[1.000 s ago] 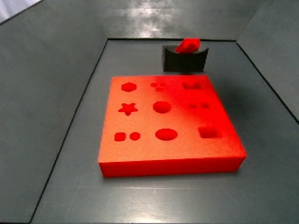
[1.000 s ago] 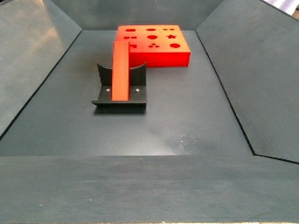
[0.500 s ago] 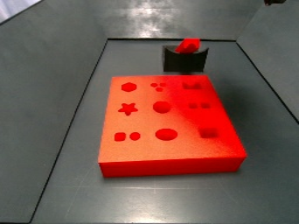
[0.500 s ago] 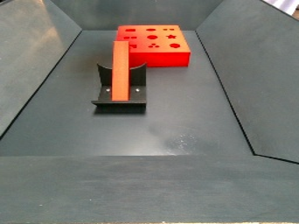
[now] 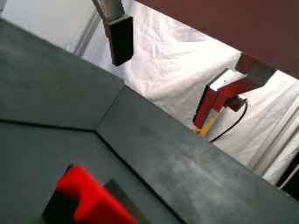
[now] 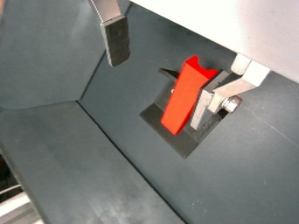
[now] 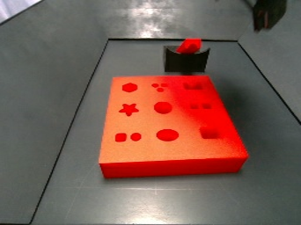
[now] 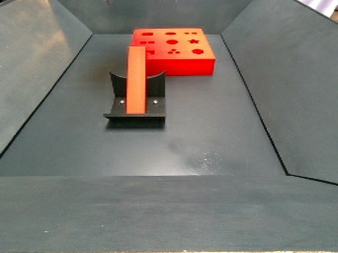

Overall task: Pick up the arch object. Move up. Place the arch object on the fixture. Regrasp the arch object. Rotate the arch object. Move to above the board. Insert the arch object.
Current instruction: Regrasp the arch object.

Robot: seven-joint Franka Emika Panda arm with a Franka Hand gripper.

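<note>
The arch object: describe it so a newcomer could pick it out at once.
Start at the big red board with shaped cutouts. Just beside it stands the small dark fixture, and the arch object lies in its notch. It is the only slim red bar; the open pincer is well clear of it.

Arch object [image 8: 133, 76] on fixture [image 8: 137, 111], board [image 8: 175, 50] behind, tool [image 6: 176, 63] above.

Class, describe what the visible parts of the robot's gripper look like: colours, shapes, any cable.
The gripper has flat silver plate fingers; one ends in a dark rectangular pad, the opposite one shows a bolt. A dark cable trails behind one finger in a wrist view. In a side view, the gripper appears as a dark block at the frame's top edge.
</note>
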